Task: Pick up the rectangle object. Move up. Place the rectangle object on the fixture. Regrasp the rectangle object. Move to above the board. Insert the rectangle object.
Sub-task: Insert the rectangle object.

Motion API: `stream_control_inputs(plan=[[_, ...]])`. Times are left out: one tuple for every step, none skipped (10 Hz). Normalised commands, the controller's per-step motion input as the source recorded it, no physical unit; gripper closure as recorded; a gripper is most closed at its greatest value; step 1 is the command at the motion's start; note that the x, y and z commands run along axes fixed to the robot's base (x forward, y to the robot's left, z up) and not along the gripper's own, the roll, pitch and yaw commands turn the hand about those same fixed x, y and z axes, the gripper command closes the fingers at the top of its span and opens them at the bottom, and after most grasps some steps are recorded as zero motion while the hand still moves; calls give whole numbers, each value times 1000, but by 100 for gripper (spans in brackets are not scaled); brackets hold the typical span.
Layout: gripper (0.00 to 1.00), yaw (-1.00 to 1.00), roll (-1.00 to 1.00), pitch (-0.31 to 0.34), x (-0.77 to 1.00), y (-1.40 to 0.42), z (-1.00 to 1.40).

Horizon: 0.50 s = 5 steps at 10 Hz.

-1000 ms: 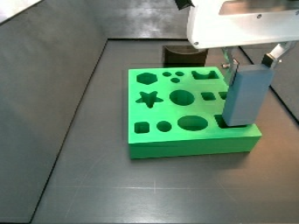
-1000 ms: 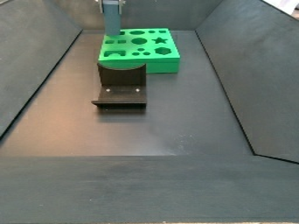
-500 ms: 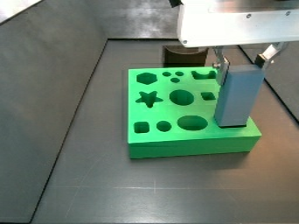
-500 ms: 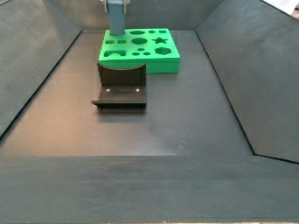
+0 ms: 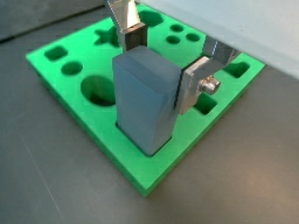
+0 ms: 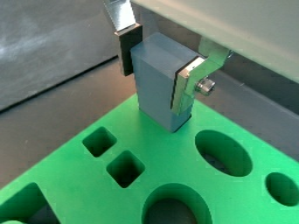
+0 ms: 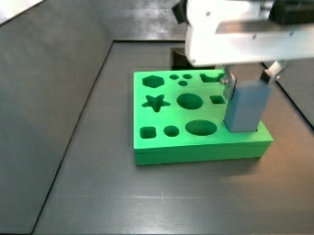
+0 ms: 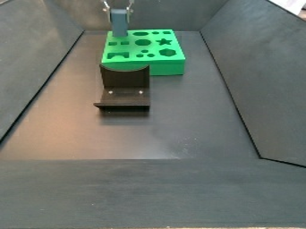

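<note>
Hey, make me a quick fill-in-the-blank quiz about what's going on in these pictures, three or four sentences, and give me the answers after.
1. The gripper is shut on the ______ block, the rectangle object.
2. The block is held upright over the ______ board.
3. The dark fixture on the floor holds ______ pieces.
4. In a side view, the board's star-shaped hole is ______.

Missing words: blue-grey; green; no; empty
</note>
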Motion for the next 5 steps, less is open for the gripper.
stream_control_inputs(plan=[[100, 163, 184, -139, 91, -534, -783], [100, 277, 60, -90, 437, -323, -951], [100, 403, -83, -81, 531, 0, -803], [100, 0, 0, 33, 0, -11, 23], [100, 0, 0, 0, 0, 0, 0]])
